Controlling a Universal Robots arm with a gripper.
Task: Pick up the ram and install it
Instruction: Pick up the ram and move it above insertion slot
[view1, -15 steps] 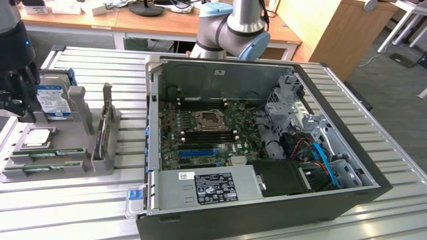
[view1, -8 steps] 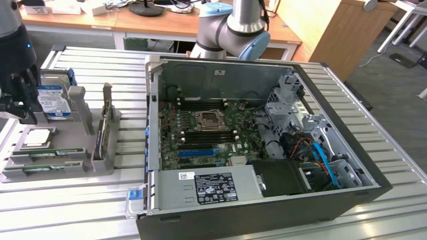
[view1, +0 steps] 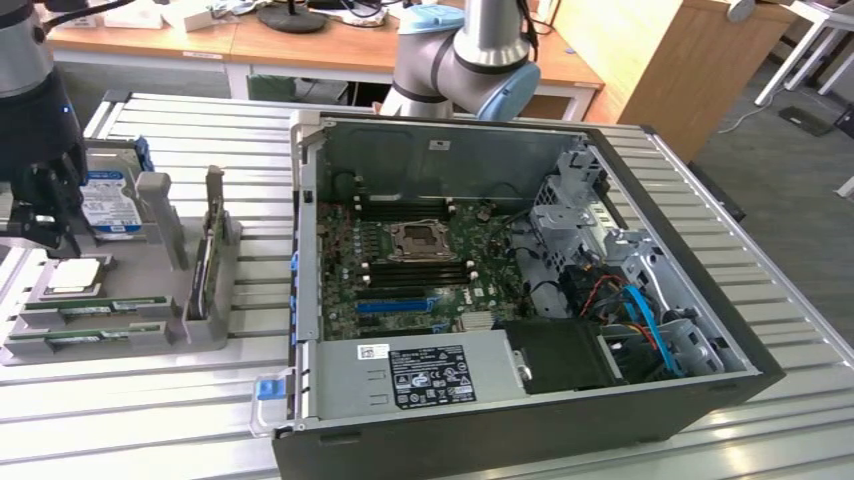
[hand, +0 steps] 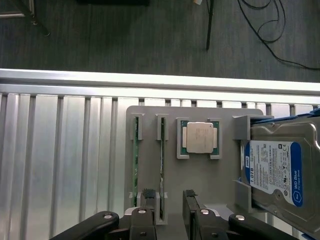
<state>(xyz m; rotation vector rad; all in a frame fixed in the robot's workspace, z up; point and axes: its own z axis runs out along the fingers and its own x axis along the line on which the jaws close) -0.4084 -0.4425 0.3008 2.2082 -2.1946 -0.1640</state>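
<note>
Spread fingers (hand: 192, 206) over an edge-on ram (hand: 161, 167) in the grey tray (hand: 200, 180); exterior view: open computer case (view1: 441, 155) beside it.

You can read "WD Blue" and "1.0TB" on the hard drive (hand: 280, 170) label, just beside the processor (hand: 199, 137).

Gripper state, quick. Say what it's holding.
Gripper: open, holding nothing, fingers either side of one ram stick in the grey tray.
</note>
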